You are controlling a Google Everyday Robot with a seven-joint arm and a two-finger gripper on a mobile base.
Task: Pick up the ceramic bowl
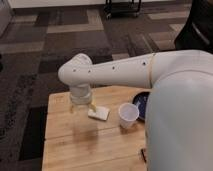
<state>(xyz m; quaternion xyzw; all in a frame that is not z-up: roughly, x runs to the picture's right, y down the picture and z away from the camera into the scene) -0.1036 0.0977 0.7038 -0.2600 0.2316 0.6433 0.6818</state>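
Note:
The ceramic bowl (140, 102) is dark blue and shallow. It sits at the right edge of the wooden table (65, 145), and my white arm hides much of it. My arm reaches from the right across to the left. Its gripper (87, 107) points down over the table's far-left part, well to the left of the bowl and apart from it. The gripper looks open, with nothing between its fingers; two yellowish fingers show below the wrist.
A white paper cup (128, 116) stands just left of the bowl. A small flat white item (99, 113) lies on the table close to the gripper. Patterned dark carpet surrounds the table, and a black cart (122, 7) stands far behind.

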